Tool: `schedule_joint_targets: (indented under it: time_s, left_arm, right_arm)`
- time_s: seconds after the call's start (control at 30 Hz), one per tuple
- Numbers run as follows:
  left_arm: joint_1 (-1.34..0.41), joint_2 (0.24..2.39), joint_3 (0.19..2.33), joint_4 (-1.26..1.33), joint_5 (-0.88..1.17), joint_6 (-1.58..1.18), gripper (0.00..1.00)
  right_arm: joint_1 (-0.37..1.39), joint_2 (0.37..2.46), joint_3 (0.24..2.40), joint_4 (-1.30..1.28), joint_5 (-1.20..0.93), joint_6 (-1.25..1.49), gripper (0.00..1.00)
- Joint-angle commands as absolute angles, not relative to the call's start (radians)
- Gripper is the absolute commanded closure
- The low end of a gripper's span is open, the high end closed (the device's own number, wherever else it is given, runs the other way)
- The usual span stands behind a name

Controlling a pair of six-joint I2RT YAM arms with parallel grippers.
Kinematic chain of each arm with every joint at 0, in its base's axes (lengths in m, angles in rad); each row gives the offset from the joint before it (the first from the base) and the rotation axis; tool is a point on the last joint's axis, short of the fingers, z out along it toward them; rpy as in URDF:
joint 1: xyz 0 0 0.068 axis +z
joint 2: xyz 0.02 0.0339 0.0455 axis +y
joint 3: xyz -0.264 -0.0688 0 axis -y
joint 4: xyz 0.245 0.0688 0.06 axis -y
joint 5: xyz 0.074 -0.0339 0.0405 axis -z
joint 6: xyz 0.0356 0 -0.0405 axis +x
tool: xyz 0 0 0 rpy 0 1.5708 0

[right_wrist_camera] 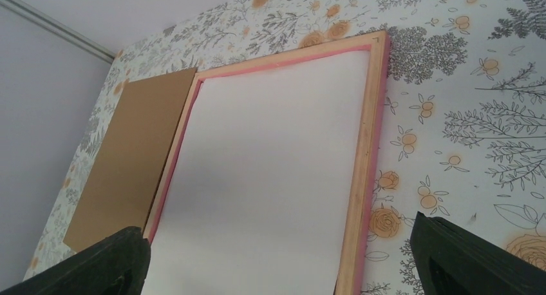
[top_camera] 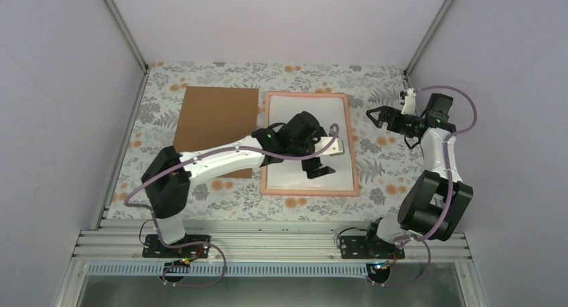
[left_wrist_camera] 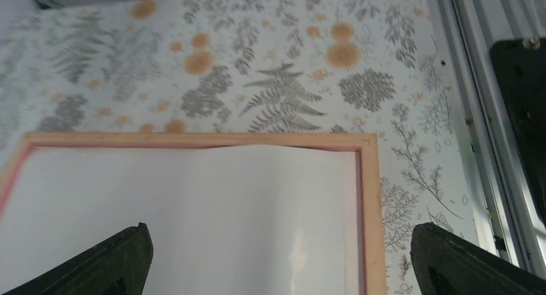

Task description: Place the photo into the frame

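Plain brown rectangular cardboard board: flat, just beyond the far left of the left gripper and just beside the thin pink rectangular picture frame. The large rectangular paper photo lies white side up inside the picture frame, directly beneath the left gripper's fingers, long axis running away from the arm bases; one edge bows slightly at the inner lip. Left gripper, the nearer: fingers spread wide, gripping nothing. Right gripper: clear of the right rim, fingers spread wide, empty, with the photo to their left.
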State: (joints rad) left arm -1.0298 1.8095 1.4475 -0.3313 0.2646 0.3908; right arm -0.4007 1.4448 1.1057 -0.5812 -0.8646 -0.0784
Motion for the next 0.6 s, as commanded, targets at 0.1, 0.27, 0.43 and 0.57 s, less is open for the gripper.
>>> schedule_joint_targets:
  time_s: [0.1,0.27,0.43,0.57]
  left_arm:
    - [-0.896,1.674,1.411,-0.336,0.300,0.338,0.00]
    - [-0.697,1.596,1.352,-0.363,0.351,0.292,0.00]
    - [-0.498,1.528,1.266,-0.391,0.401,0.264,0.00]
    - [-0.314,1.471,1.179,-0.394,0.454,0.243,0.00]
  right_arm:
    - [-0.349,1.442,1.152,-0.578,-0.865,-0.135,0.00]
    - [-0.241,1.451,1.171,-0.549,-0.826,-0.129,0.00]
    - [-0.060,1.486,1.202,-0.504,-0.757,-0.103,0.00]
    - [0.115,1.553,1.248,-0.471,-0.723,-0.074,0.00]
